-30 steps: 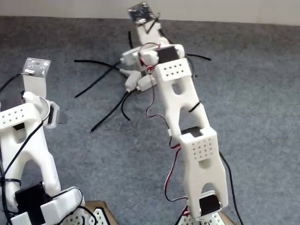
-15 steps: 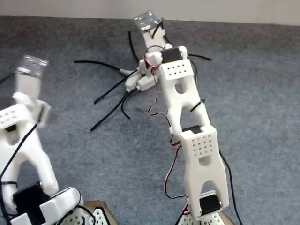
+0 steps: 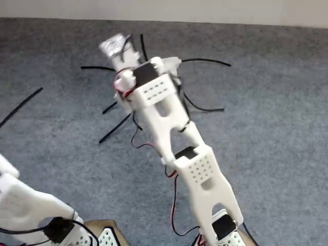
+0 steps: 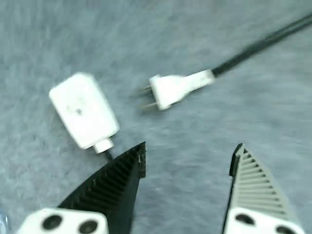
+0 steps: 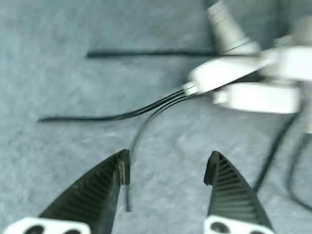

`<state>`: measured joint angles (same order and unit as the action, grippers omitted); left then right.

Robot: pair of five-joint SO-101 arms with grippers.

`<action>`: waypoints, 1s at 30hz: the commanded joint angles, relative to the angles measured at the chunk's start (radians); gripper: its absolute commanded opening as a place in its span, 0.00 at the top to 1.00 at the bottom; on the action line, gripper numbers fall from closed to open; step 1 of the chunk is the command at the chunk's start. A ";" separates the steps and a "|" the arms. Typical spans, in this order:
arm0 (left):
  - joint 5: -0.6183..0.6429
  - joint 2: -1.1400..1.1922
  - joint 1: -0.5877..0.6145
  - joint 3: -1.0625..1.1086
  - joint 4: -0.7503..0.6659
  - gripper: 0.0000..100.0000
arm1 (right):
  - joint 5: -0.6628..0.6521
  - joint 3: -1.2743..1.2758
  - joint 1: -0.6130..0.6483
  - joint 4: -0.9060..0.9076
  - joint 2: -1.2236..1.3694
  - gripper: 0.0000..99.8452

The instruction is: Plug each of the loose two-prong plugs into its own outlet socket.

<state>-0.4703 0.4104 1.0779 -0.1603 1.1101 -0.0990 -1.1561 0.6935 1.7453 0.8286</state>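
A white two-prong plug (image 4: 173, 90), black-corded, lies just beside a white socket block (image 4: 84, 109). The left gripper (image 4: 187, 161) is open and the right gripper (image 5: 168, 168) is partly open.

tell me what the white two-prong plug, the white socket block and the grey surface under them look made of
White two-prong plug: likely moulded plastic, going by its smooth matt body. White socket block: probably the same plastic, smooth with rounded corners. Grey surface: looks like carpet or felt, with a fuzzy mottled texture.

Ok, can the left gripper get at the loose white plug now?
Probably yes: the left gripper is open, and the plug lies on bare carpet just ahead of it, clear of the socket block.
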 commanded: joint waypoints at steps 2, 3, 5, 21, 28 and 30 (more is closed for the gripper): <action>0.003 0.134 0.105 -0.286 0.087 0.71 | 0.014 0.031 0.024 0.022 -0.038 0.76; 0.003 0.163 0.122 -0.337 0.106 0.71 | 0.014 0.028 0.022 0.022 -0.041 0.76; 0.006 0.214 0.153 -0.432 0.132 0.71 | 0.014 0.041 0.010 0.022 -0.067 0.76; 0.044 0.541 0.131 -0.840 0.244 0.71 | -0.021 0.300 -0.077 0.021 -0.239 0.76; 0.041 0.642 0.131 -0.924 0.245 0.71 | -0.032 0.302 -0.074 0.019 -0.240 0.76; 0.041 0.670 0.131 -0.941 0.245 0.71 | -0.049 0.302 -0.074 0.019 -0.240 0.76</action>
<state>-0.4319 1.0733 1.2236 -1.0487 1.3510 -0.1250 -0.8508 0.6199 1.7453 0.6690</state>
